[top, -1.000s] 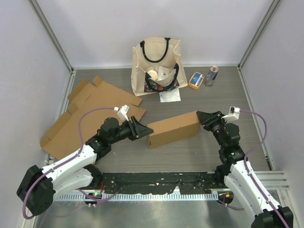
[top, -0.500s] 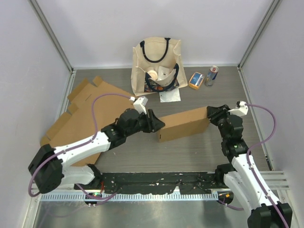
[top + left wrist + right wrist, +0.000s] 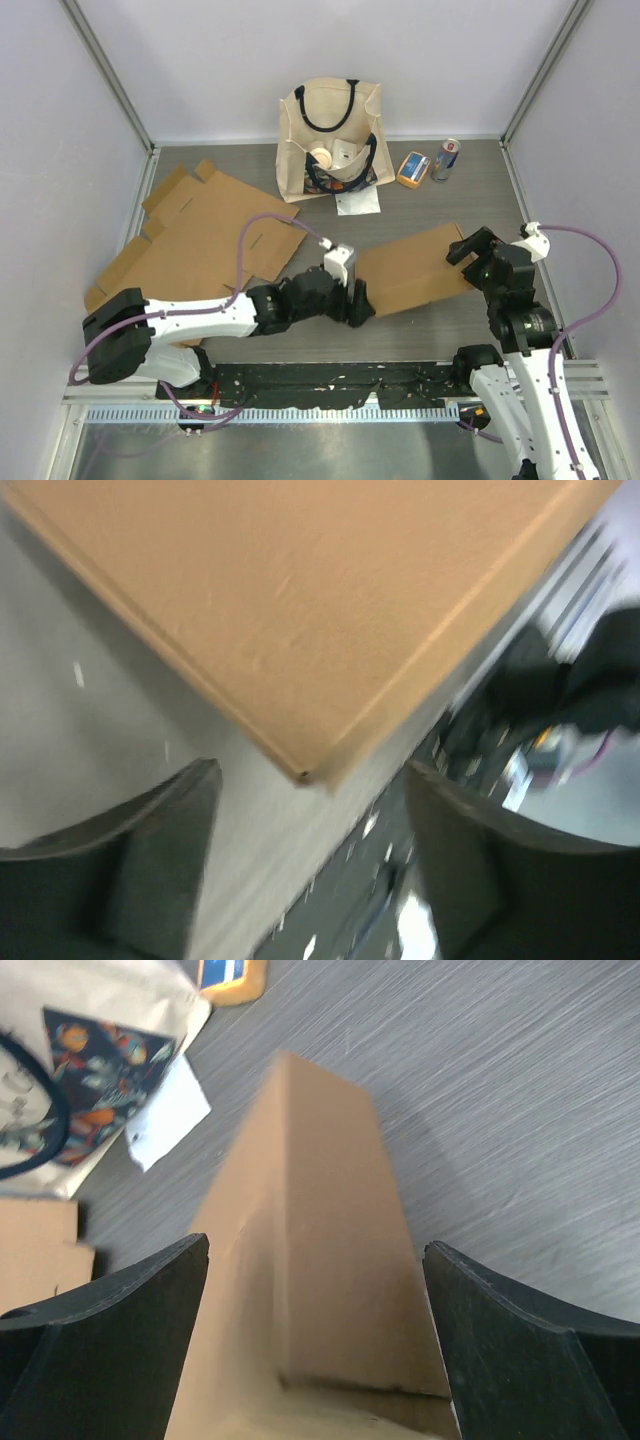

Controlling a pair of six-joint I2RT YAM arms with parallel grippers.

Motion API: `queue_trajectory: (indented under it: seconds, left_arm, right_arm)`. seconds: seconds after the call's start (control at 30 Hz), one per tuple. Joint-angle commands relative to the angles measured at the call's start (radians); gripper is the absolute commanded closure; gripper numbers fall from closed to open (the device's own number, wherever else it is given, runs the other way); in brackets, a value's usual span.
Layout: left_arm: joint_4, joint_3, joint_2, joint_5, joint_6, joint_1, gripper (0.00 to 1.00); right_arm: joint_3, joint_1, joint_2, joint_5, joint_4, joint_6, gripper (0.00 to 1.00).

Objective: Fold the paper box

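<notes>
The brown paper box (image 3: 415, 268) is tipping over, closed, in the air above the grey table, right of centre, with a broad face turned up. My left gripper (image 3: 356, 302) is at its near left corner. In the left wrist view that corner of the box (image 3: 300, 610) hangs just past my open left gripper (image 3: 310, 825), and nothing is between the fingers (image 3: 160, 850). My right gripper (image 3: 466, 247) is at the box's right end. Its fingers (image 3: 120, 1330) stand wide apart on either side of the box (image 3: 330, 1210) without pressing on it.
Flat cardboard sheets (image 3: 200, 235) lie at the left. At the back stand a cloth tote bag (image 3: 330, 135), a white paper slip (image 3: 358, 201), an orange and blue packet (image 3: 413, 168) and a can (image 3: 446, 159). Walls close in the table on three sides.
The box has shifted right and turned a broader face up. My left arm stretched right after it and its jaws widened. My right gripper drew back to the right and opened wide.
</notes>
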Motion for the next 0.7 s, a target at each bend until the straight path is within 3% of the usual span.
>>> queue_trajectory:
  seconds: [0.0, 0.03, 0.17, 0.3, 0.4, 0.53, 0.67]
  left_arm:
    - [-0.282, -0.027, -0.068, 0.089, -0.104, -0.036, 0.11]
    - [-0.340, 0.005, -0.114, 0.106, -0.116, -0.025, 0.01]
    - [-0.538, 0.175, -0.119, 0.249, -0.151, 0.044, 0.00]
    - [-0.566, 0.201, -0.079, 0.322, -0.235, 0.185, 0.00]
    - [-0.412, 0.110, -0.050, 0.365, -0.347, 0.294, 0.00]
    - [-0.260, 0.073, 0.048, 0.404, -0.429, 0.296, 0.00]
    - [-0.053, 0.068, 0.201, 0.414, -0.464, 0.291, 0.13]
  right_arm:
    - [0.223, 0.030, 0.108, -0.071, -0.337, 0.053, 0.06]
    - [0.246, 0.032, 0.154, -0.057, -0.375, 0.028, 0.06]
    - [0.290, 0.030, 0.282, -0.017, -0.400, -0.054, 0.04]
    - [0.297, 0.029, 0.386, -0.029, -0.345, -0.096, 0.04]
    - [0.285, 0.027, 0.455, -0.044, -0.215, -0.110, 0.04]
    - [0.311, -0.058, 0.695, -0.232, -0.059, -0.214, 0.06]
    - [0.290, -0.171, 0.814, -0.391, 0.078, -0.308, 0.06]
